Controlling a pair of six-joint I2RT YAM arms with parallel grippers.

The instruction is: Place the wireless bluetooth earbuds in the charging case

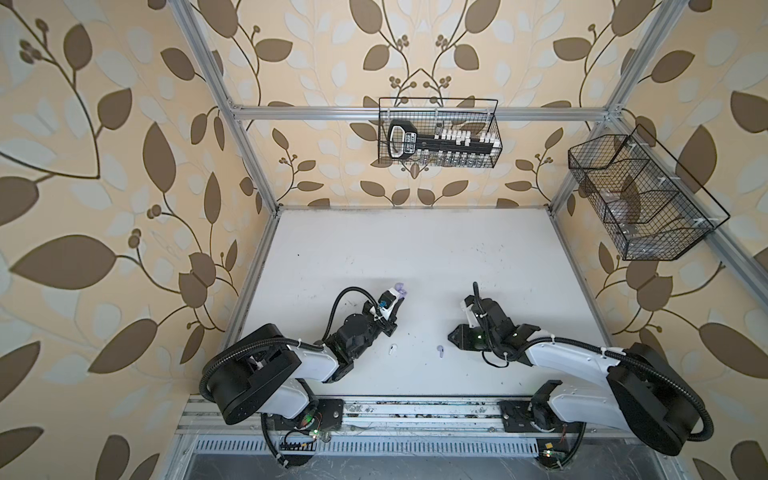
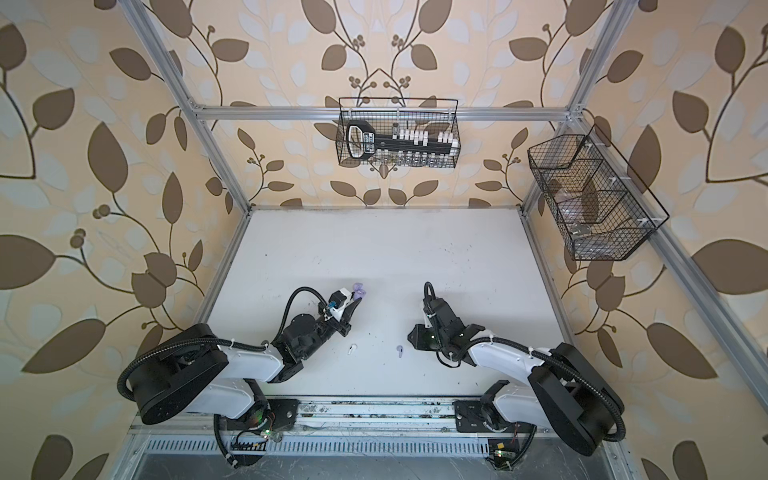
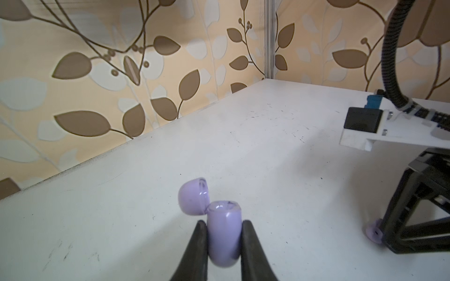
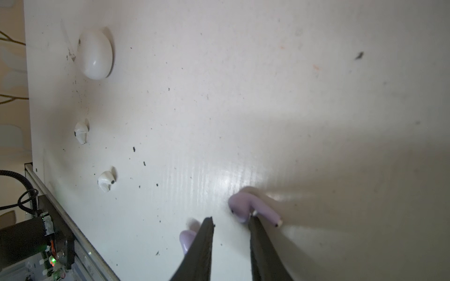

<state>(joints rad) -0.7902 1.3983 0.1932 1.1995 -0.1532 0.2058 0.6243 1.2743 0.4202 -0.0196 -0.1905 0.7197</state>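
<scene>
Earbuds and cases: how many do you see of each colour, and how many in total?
White earbuds: 2
Lavender earbuds: 2, one partly hidden behind the right gripper
White case: 1, closed
Lavender case: 1, open, held in the left gripper
Total: 6

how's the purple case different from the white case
The purple case has its lid open and is pinched by the left gripper; the white case lies shut and untouched on the table. Colour differs too: lavender against white. Both are smooth, rounded and glossy.
</scene>
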